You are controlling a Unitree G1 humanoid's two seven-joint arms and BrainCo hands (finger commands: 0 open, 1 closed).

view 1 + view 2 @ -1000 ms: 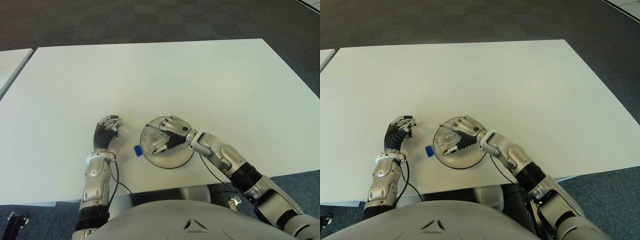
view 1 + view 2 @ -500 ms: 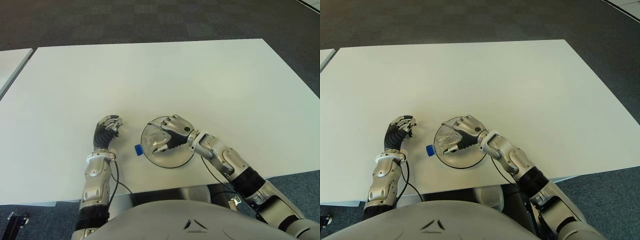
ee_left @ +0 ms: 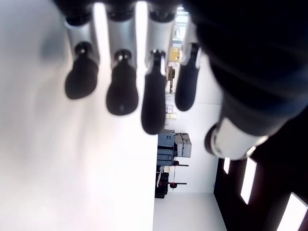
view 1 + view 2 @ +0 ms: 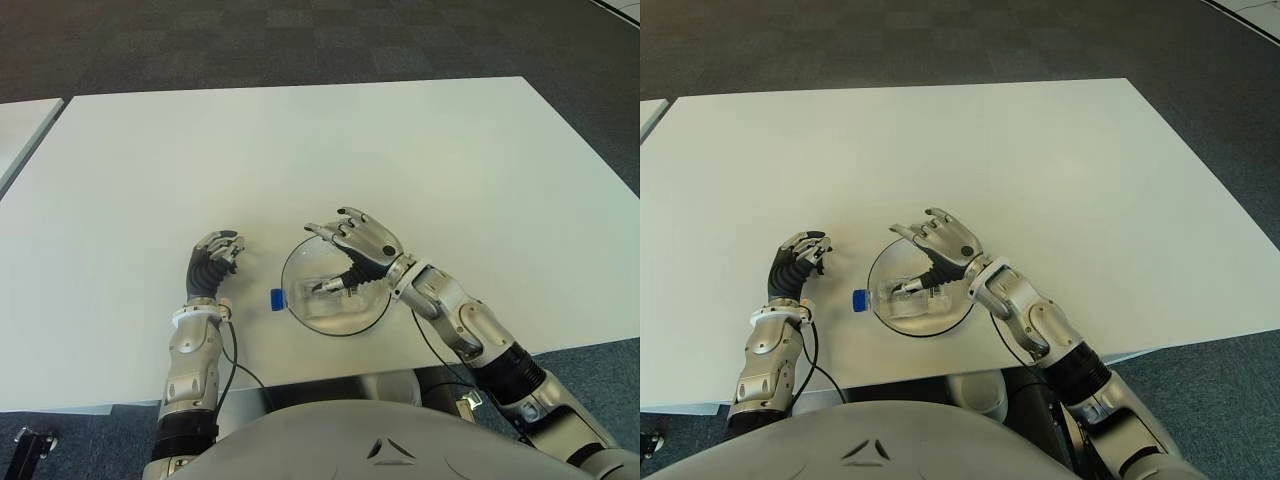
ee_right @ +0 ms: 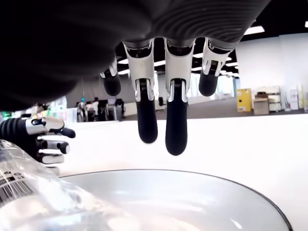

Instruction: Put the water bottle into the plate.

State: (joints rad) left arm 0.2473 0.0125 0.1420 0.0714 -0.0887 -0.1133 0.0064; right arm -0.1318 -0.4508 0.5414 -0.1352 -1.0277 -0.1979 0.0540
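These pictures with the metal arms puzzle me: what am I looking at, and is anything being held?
It is a humanoid robot at a white table. Two pictures come from cameras in its head, looking down; the other two sit on its wrists, close behind the fingers. A clear water bottle with a blue cap lies in a glass plate, its cap end poking over the rim. The right robot hand is above the plate, fingers spread, holding nothing. The left robot hand shows left of the plate, fingers curled, empty.

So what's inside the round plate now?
The water bottle lies on its side in the plate, its blue cap poking over the rim. The right hand hovers open above, hiding part of the plate's far rim.
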